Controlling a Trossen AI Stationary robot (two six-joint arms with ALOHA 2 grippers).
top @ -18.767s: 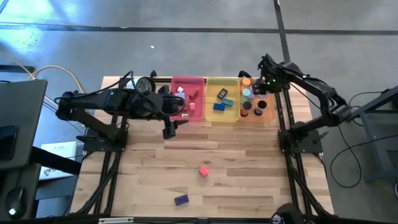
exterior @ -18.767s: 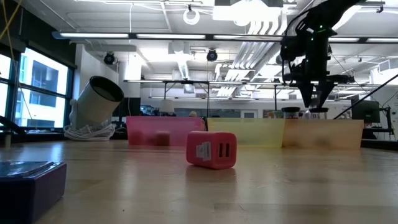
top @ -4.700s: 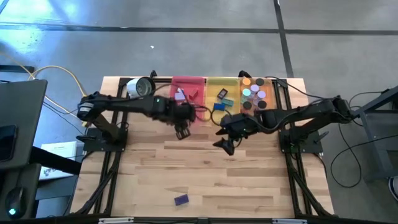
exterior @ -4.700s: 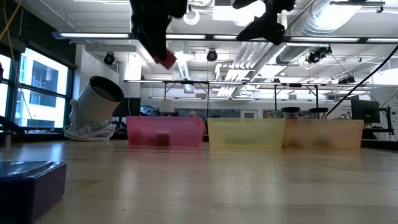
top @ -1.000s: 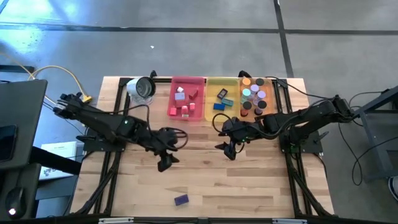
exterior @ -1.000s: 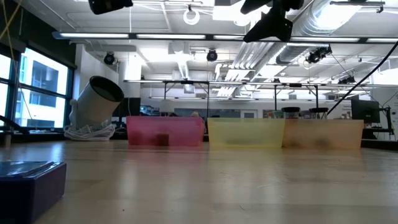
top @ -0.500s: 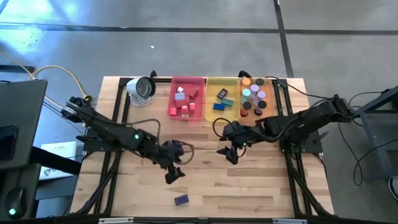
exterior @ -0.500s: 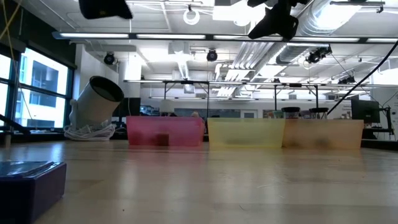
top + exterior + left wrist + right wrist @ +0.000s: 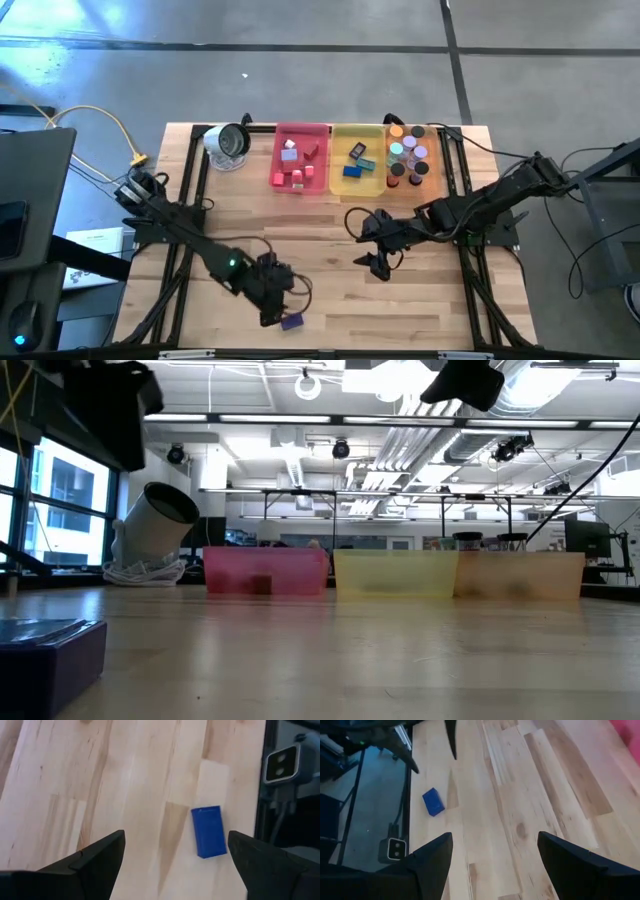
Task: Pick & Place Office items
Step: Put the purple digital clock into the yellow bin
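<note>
In the low view the purple block point(image 9: 48, 660) is cut off by the left and bottom edges, so only part of it shows. Both arms appear there only as dark shapes cropped by the top edge, their fingers partly in sight. In the high view the left gripper point(image 9: 270, 312) partly covers the block, and the pieces in the three trays point(image 9: 332, 190) can be made out individually.
</note>
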